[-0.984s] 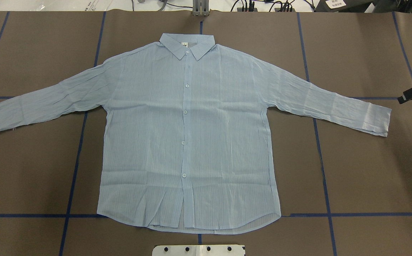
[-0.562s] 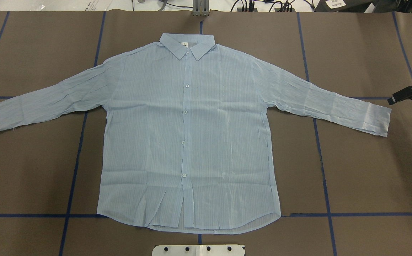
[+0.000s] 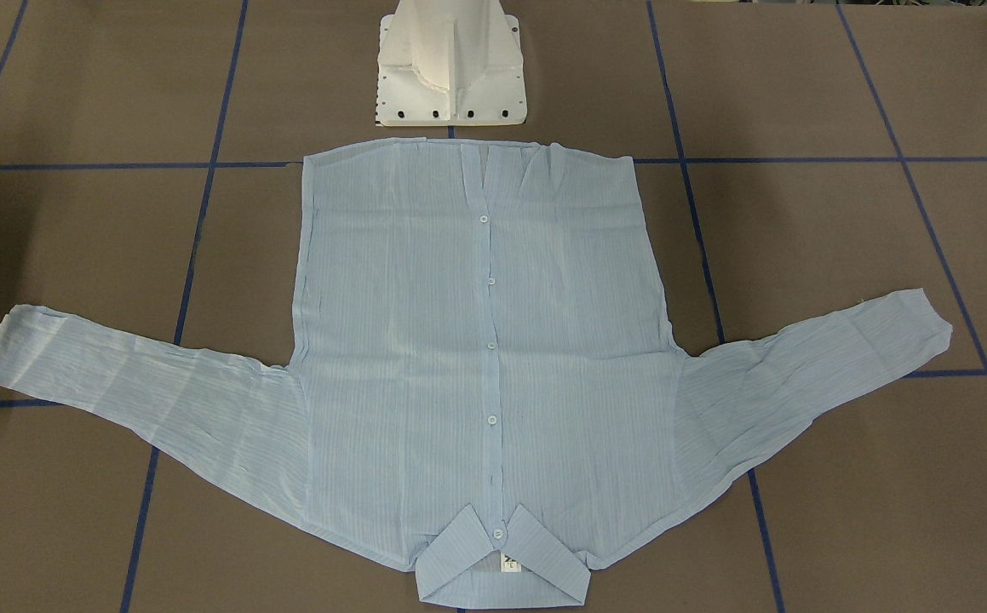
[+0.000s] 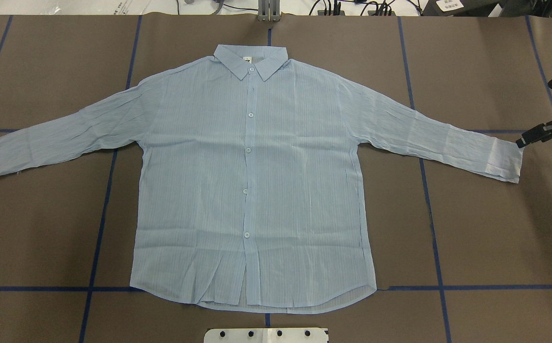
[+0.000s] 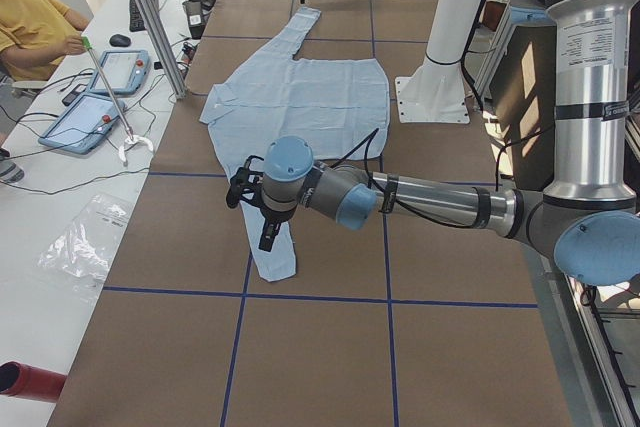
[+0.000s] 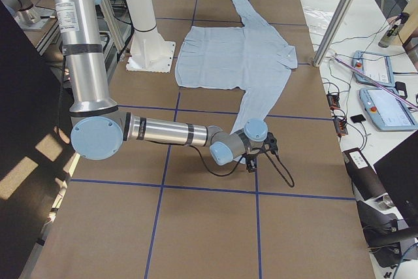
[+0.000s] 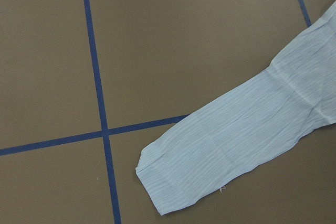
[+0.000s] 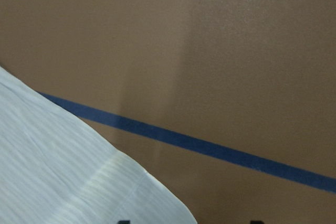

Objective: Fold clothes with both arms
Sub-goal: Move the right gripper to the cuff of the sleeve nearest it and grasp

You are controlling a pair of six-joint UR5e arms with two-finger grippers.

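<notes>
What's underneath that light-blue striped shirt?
The light-blue striped shirt lies flat on brown table covering; blue tape lines run under its edges. Its middle hides the rest.

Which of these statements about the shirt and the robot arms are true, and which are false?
1. The thin light-blue striped shirt lies flat, buttons facing up. True.
2. Its pointed collar lies nearest the white pedestal base. False: the hem lies nearest the base; the collar is at the far side.
3. The right arm's black fingers are at a sleeve cuff. True.
4. One sleeve is folded across the chest. False: both sleeves lie spread out sideways.
</notes>
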